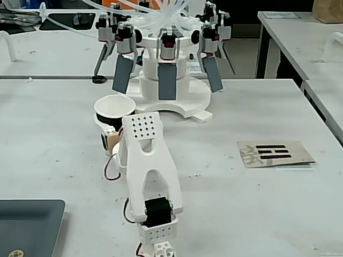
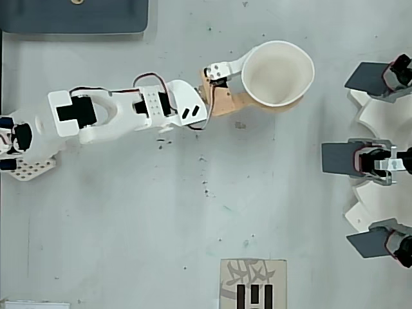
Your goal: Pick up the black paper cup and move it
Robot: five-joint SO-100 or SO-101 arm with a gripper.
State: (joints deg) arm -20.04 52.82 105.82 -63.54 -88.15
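I have the black paper cup (image 2: 278, 72) right at my jaws: in the overhead view its white rim and white inside sit just ahead of the gripper (image 2: 239, 82), with one white finger curving round the near side of the rim and the tan finger pressed against its wall on the other side. In the fixed view the cup (image 1: 113, 108) stands upright just beyond the wrist, partly hidden by the arm (image 1: 146, 160). The jaws look closed around the cup, grasping it, though I cannot tell how firm the hold is. I judge the reach and the grip as done; the lift and the move remain, since I cannot tell whether the cup's base is off the tabletop (image 2: 193, 225).

The cup is empty; I see only its clean white floor from above. Ahead of the jaws stands a white fixture with grey paddles (image 2: 367, 158). Well off to one side lies a printed card (image 2: 252, 283), and to the left of the arm a dark tray (image 2: 77, 16), which shows only a small round object at its edge.
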